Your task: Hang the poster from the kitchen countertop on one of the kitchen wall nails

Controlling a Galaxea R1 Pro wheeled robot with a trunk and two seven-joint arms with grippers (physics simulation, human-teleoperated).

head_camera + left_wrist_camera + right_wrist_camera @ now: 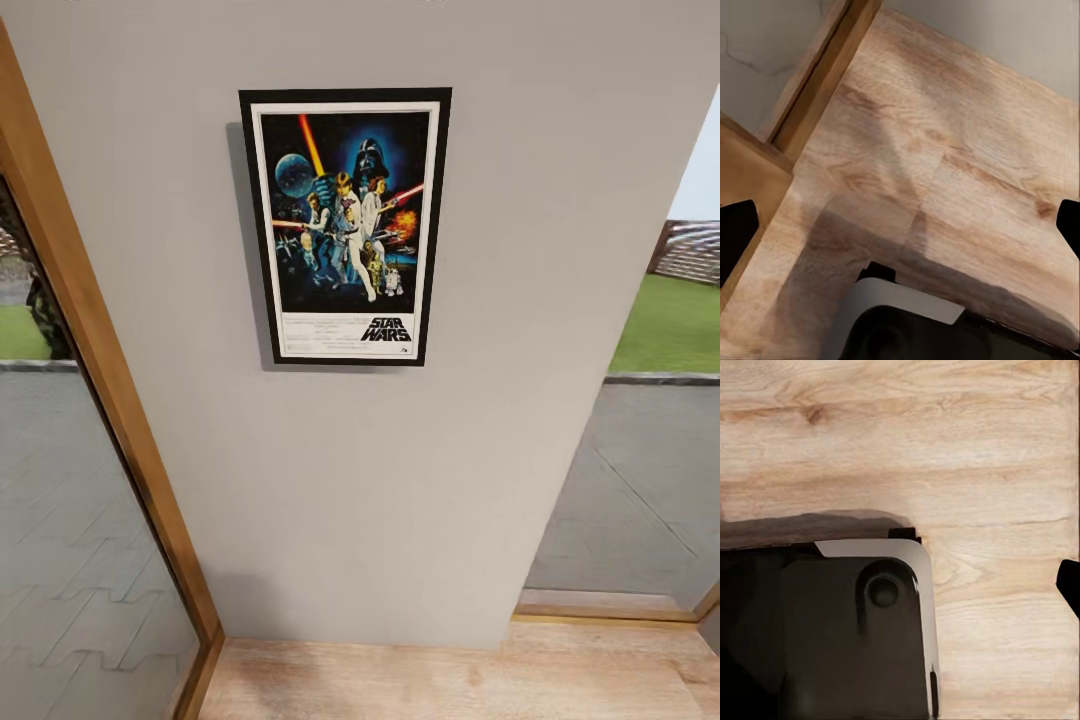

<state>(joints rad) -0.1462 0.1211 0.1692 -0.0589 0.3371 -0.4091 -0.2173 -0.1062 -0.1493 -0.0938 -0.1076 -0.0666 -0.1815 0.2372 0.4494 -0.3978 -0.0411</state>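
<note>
- The poster hangs flat on the grey wall, between the wood-framed window and an opening.
- My two grippers point at the wooden floor, jaws spread wide, holding nothing.
- Risk: the frame slips off its nail if I bump this wall while turning.

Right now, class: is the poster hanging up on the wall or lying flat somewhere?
Hanging up. The poster sits upright and flat against the grey wall, well above the wooden floor, casting a shadow along its left edge.
</note>
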